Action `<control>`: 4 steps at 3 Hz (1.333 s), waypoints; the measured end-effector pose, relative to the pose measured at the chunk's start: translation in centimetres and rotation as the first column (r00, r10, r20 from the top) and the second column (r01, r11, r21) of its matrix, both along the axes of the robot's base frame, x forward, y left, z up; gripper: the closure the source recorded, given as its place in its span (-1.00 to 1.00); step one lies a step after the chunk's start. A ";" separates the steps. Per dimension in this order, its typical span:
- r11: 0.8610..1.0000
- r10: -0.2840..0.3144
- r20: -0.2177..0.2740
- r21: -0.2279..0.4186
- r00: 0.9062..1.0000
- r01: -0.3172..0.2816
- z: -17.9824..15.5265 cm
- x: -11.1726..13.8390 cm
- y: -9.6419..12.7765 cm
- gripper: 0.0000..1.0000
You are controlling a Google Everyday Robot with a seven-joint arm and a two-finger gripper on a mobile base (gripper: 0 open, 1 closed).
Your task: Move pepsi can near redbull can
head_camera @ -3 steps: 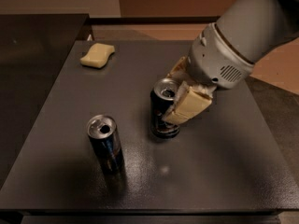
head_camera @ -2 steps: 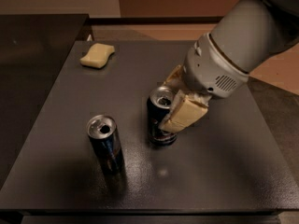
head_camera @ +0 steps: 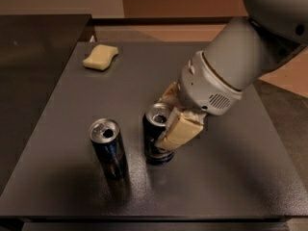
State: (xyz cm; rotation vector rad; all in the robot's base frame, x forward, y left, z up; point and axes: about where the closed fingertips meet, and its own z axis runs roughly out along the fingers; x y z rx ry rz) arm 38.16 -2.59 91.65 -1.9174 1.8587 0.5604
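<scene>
The pepsi can (head_camera: 155,138), dark with a silver top, stands upright near the middle of the dark table (head_camera: 231,186). My gripper (head_camera: 166,121) is opening around the pepsi can from its right side, with one pale finger (head_camera: 179,130) across the can's front. The redbull can (head_camera: 109,148), slim and glossy blue-silver, stands upright just left of the pepsi can, a small gap between them.
A pale yellow sponge (head_camera: 100,57) lies at the table's back left. A second dark surface (head_camera: 33,57) adjoins the table on the left. My large white arm (head_camera: 240,66) reaches in from the upper right.
My gripper has carried the pepsi can leftward and toward the front, closer to the redbull can. The redbull can and sponge have not moved.
</scene>
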 end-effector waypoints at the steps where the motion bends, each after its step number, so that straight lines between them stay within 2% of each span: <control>1: 1.000 0.004 -0.010 -0.001 1.000 -0.004 -0.6 -0.4 0.6 0.16; 3: 1.000 0.019 -0.023 -0.018 1.000 -0.019 -1.4 -1.1 1.4 -0.76; 4: 1.000 0.019 -0.017 -0.019 1.000 -0.020 -1.2 -1.2 1.5 -1.00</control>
